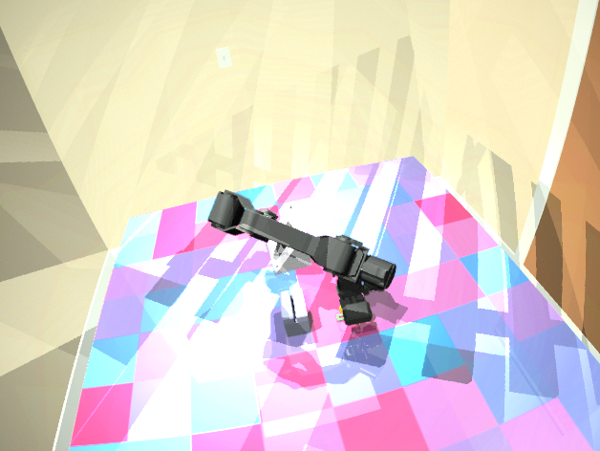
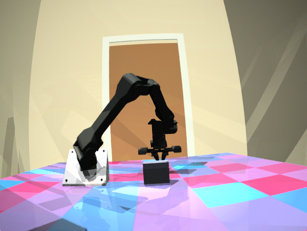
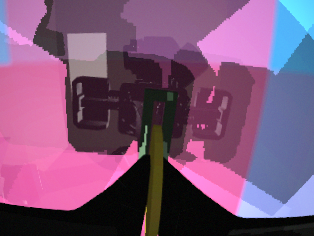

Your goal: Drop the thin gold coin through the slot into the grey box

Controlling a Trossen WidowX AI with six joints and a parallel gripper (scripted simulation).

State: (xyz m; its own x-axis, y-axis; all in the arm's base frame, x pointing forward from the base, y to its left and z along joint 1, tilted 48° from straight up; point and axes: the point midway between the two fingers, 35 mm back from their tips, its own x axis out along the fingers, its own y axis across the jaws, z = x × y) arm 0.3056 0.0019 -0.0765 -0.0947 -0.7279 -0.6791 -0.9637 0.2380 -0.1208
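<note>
The thin gold coin (image 3: pixel 155 181) is pinched edge-on in the black parallel-jaw gripper (image 3: pixel 155 161), still seated in its shallow dark-green holder (image 3: pixel 158 117). The closed grey slotted box (image 1: pixel 294 315) stands just beside (slot line seemingly crosswise to the coin), so a lift and sideways carry is judged next.

Your arm (image 2: pixel 106 116) rises from its white base (image 2: pixel 70 177), leans up to a high elbow, then bends steeply down so the wrist hangs vertical, well out from that base. Your gripper (image 2: pixel 158 156) points straight down, its fingers nearly together and clamped on the gold coin (image 3: pixel 155 174), which stands edge-on between them in the wrist view. Seen from above, the forearm reaches away from the base and the gripper sits beneath its far end
</note>
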